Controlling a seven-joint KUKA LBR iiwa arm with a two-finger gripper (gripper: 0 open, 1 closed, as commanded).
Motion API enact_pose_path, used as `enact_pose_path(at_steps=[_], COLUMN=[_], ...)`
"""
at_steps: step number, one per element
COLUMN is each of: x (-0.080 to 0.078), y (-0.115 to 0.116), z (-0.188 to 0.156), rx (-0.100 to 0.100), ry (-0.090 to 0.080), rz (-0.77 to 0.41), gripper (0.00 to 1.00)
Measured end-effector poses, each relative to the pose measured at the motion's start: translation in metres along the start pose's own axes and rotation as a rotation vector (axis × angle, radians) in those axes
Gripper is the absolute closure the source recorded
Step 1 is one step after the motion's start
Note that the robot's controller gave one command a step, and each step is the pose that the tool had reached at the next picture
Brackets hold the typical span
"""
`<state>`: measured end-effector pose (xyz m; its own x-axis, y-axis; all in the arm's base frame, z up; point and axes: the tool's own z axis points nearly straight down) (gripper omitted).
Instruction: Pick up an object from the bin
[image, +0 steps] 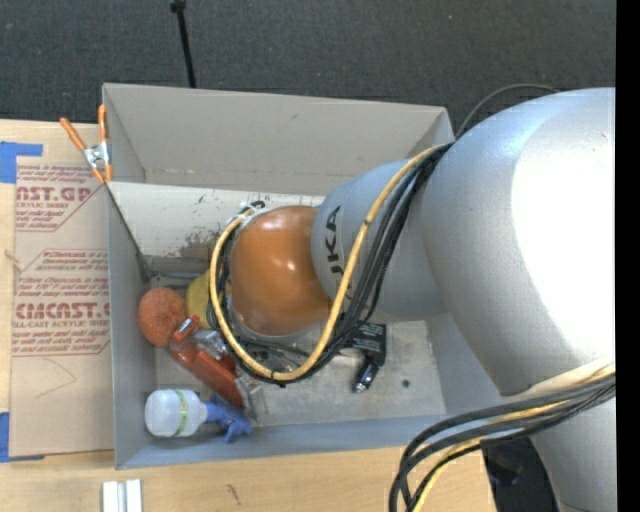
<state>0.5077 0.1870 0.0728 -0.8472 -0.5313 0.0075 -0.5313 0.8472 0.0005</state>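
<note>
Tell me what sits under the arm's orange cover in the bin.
A yellow thing pokes out at the orange cover's left edge, beside a rough orange ball; a red-orange thing runs out from its lower left. Whatever else lies beneath is covered.

One cam, set high over the grey sheet-metal bin (275, 130), looking down w/ a tilt to one side. Close in: bin sits mid-frame. Big silver robot arm (540, 250) enters from frame right, nearest the lens.
</note>
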Motion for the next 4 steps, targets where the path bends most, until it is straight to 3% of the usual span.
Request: enact_pose_path(at_steps=[1, 2, 3, 4], x=[0.000, -0.035, -0.008, 0.016], y=[0.000, -0.002, -0.007, -0.004], z=[0.000, -0.033, -0.101, -0.155], rx=[0.000, -0.001, -0.001, 0.001], ry=[0.000, 0.005, -0.006, 0.006], rz=[0.000, 0.015, 0.023, 0.044], gripper=[1.00, 1.00, 1.00, 1.00])
